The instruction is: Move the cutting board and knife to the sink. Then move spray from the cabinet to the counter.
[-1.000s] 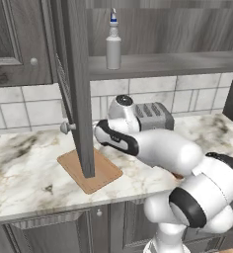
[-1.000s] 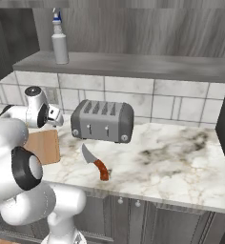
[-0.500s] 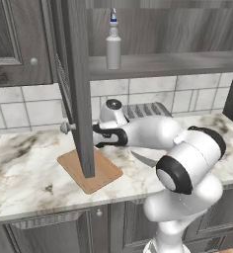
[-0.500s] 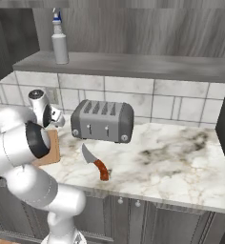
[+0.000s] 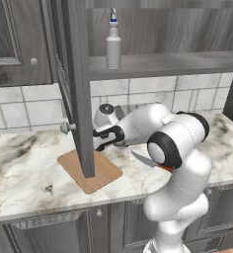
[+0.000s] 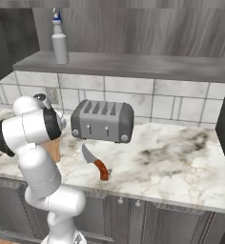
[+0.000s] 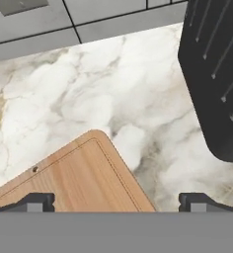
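White marble-look counter (image 5: 34, 168) with grey-brown veining runs under a tiled wall, dark panelled lower cabinets below it; the wall cabinet (image 5: 76, 84) above stands with its door swung out, edge-on in the left base view, the round knob beside the arm's wrist. On the cabinet's grey shelf the spray (image 5: 113, 45) stands upright, blue-and-white nozzle on top. The cutting board (image 5: 89, 171) lies flat on the counter, partly behind the door's lower edge; in the hand view its rounded corner (image 7: 84, 173) sits between the two dark fingertips. The gripper (image 7: 116, 201) hangs just above that corner with its jaws spread wide, holding nothing; whether the tips touch the board cannot be told. A grey toaster (image 6: 103, 120) sits against the tiles; the knife (image 6: 96, 162) lies on the marble in front of it, silver blade toward the toaster, reddish-brown handle toward the counter edge, apart from the board.
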You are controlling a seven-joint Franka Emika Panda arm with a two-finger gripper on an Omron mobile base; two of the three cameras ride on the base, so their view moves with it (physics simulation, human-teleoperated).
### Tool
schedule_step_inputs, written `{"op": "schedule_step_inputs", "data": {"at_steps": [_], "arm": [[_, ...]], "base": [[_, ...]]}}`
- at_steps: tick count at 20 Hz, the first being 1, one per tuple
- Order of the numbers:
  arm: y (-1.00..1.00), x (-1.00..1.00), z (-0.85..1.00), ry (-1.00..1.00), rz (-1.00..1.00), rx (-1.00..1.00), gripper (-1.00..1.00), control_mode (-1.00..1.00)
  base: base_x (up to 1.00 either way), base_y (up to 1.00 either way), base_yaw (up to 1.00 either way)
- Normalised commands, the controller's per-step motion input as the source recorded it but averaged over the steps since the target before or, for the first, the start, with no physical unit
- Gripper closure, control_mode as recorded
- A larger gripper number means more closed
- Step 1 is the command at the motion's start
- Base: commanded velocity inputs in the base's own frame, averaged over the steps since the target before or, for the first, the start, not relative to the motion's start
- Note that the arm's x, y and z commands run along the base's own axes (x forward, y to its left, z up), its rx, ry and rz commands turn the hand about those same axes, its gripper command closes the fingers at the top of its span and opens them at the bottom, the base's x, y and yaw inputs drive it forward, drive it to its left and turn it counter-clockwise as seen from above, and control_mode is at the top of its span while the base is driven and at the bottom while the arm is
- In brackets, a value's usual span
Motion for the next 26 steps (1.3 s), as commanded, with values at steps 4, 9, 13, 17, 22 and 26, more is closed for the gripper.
{"op": "schedule_step_inputs", "data": {"at_steps": [4,9,13,17,22,26], "arm": [[0.06,0.28,-0.27,0.0,-0.01,0.0,-1.0,-1.0],[0.09,0.25,-0.24,0.01,0.0,0.0,-1.0,-1.0],[0.09,0.18,-0.21,0.02,-0.01,0.0,-1.0,-1.0],[0.11,0.16,-0.26,0.04,-0.01,0.0,-1.0,-1.0],[0.09,0.19,-0.27,0.04,-0.02,0.0,-1.0,-1.0],[0.01,0.18,-0.2,0.0,-0.02,0.0,-1.0,-1.0]], "base": [[0.0,0.0,0.0],[0.0,0.0,0.0],[0.0,0.0,0.0],[0.0,0.0,0.0],[0.0,0.0,0.0],[0.0,0.0,0.0]]}}
